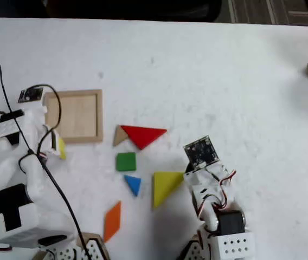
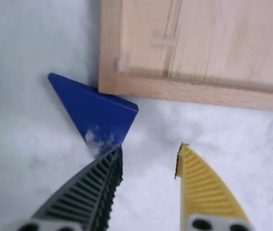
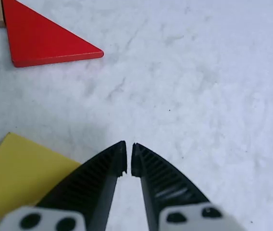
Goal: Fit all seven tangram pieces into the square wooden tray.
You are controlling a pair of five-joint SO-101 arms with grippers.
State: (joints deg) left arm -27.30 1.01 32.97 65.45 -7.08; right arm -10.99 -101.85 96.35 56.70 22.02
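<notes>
Left wrist view: left gripper (image 2: 150, 150) spread wide, empty, near the wooden tray (image 2: 184, 91).
A smooth dark blue triangle (image 2: 95, 113) lies flat on the white table (image 2: 26, 57), touching the corner of the pale-grained tray. The ribbed grey finger (image 2: 98, 187) reaches its nearest point. In the high view, the red triangle (image 1: 143, 135), tan triangle (image 1: 120, 136), green square (image 1: 126, 161), small blue triangle (image 1: 133, 184), yellow triangle (image 1: 165, 187) and orange parallelogram (image 1: 112, 220) lie outside the tray. The right gripper (image 3: 129, 159), with black ribbed fingers almost together, holds nothing just beside the yellow triangle.

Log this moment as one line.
left hand open at dark blue triangle by tray corner | right hand shut beside yellow triangle | no piece in tray
</notes>
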